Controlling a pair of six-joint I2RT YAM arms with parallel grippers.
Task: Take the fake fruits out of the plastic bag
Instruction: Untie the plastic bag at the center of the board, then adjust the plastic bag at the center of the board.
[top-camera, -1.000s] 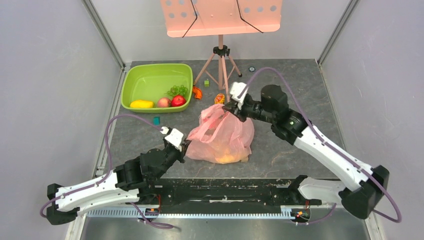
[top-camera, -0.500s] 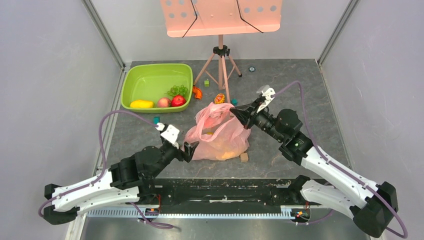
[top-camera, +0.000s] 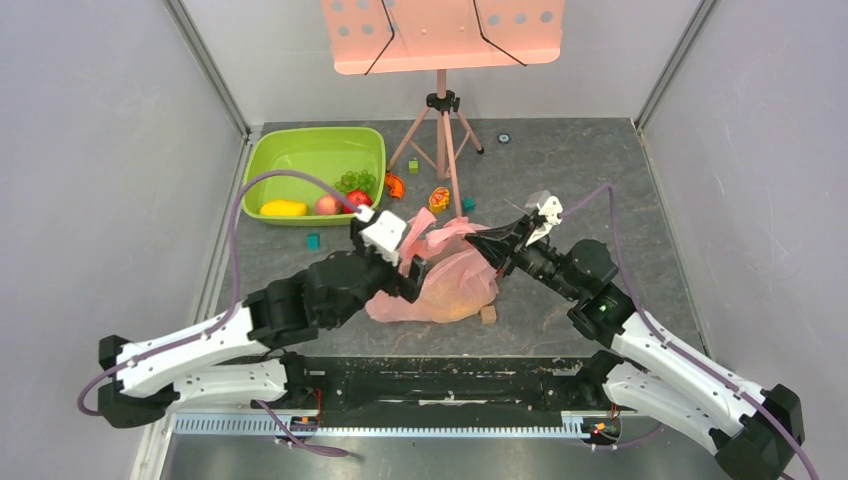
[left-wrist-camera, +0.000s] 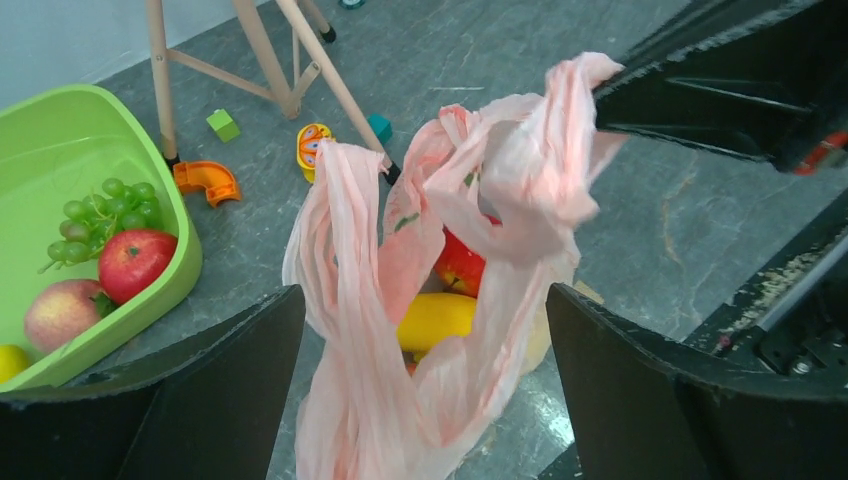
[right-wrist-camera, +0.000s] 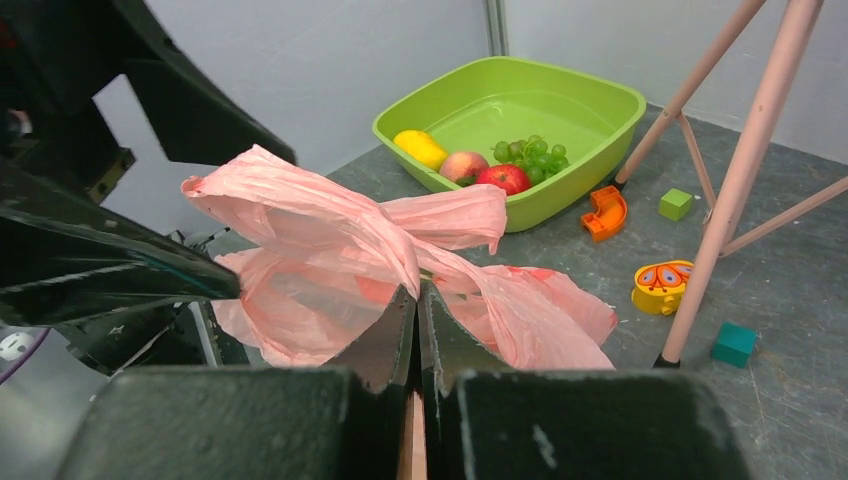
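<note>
The thin translucent pink plastic bag (top-camera: 447, 290) sits crumpled at the centre of the top view, handles raised and mouth open. Inside lie a glossy yellow fruit (left-wrist-camera: 436, 320) and a red fruit (left-wrist-camera: 462, 270).

Crinkly translucent plastic bag (left-wrist-camera: 345, 260), glossy fake fruits (left-wrist-camera: 437, 318)

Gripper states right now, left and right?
left gripper: open, straddling the thin translucent pink plastic bag, nothing held.
right gripper: shut on that bag.

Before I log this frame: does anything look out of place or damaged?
Nothing looks spilled or damaged. Loose around the stand lie an orange curved piece, a green cube and a teal cube. The plastic bag is bunched, pinched by the right gripper.
</note>
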